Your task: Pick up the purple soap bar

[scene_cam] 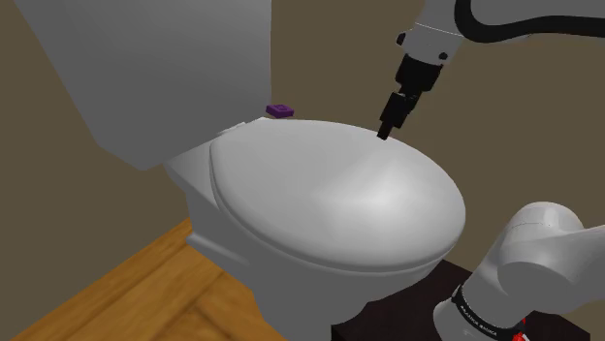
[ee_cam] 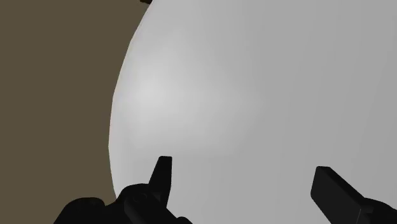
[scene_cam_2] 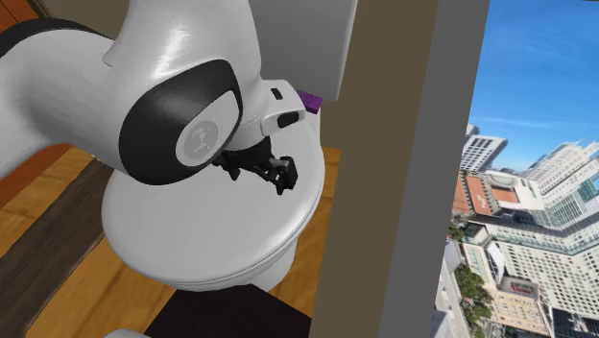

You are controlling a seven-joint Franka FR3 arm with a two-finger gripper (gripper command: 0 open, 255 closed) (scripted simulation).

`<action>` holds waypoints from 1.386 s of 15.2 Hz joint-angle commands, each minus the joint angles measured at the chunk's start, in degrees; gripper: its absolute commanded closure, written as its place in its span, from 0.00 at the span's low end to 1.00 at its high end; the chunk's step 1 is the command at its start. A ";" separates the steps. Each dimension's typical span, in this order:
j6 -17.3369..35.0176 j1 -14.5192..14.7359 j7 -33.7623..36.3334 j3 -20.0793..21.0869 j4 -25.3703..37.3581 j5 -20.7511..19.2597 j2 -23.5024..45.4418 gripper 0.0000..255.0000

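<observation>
A small purple soap bar (scene_cam: 280, 110) lies on the ledge behind the toilet lid, at the foot of the white tank (scene_cam: 165, 68). It peeks out beside my arm as a purple corner (scene_cam_2: 310, 99) in the second exterior view. My black gripper (scene_cam: 388, 131) hovers just above the far edge of the closed white toilet lid (scene_cam: 330, 194), well to the right of the soap in the shoulder view. Its fingers (ee_cam: 162, 175) stand wide apart over the lid (ee_cam: 254, 89), with nothing between them. The gripper (scene_cam_2: 281, 176) hangs low over the lid (scene_cam_2: 192, 230).
A brown wall (scene_cam: 349, 58) rises behind the toilet. Wood flooring (scene_cam: 126, 291) lies at the shoulder view's lower left. My arm's base (scene_cam: 524, 281) sits at the lower right. A wall edge (scene_cam_2: 403, 163) and a city backdrop (scene_cam_2: 518, 221) occupy the second exterior view's right.
</observation>
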 commanded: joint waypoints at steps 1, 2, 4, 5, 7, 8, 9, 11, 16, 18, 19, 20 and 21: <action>0.00 0.00 0.00 0.00 0.00 0.00 0.00 0.00; 0.42 -0.45 3.33 1.30 1.28 1.05 1.95 0.00; 1.19 -1.52 9.85 3.79 4.18 2.95 6.04 0.00; 1.55 -2.07 13.08 4.94 5.77 3.75 8.17 0.00; 2.18 -3.23 19.48 7.06 9.24 5.08 12.56 0.00; 2.45 -3.83 22.65 8.05 11.10 5.61 14.81 0.00; 2.69 -4.41 25.81 8.95 13.04 6.04 17.09 0.00; 3.05 -5.57 32.09 10.60 17.13 6.64 21.73 0.00; 3.27 -7.91 47.50 13.49 28.47 6.73 33.62 0.00; 3.04 -8.54 53.48 14.12 33.40 6.36 38.43 0.00; 2.85 -8.78 56.41 14.30 35.94 6.13 40.84 0.00; 2.62 -8.94 59.30 14.39 38.54 5.88 43.25 0.00; 2.33 -9.06 62.14 14.39 41.19 5.62 45.65 0.00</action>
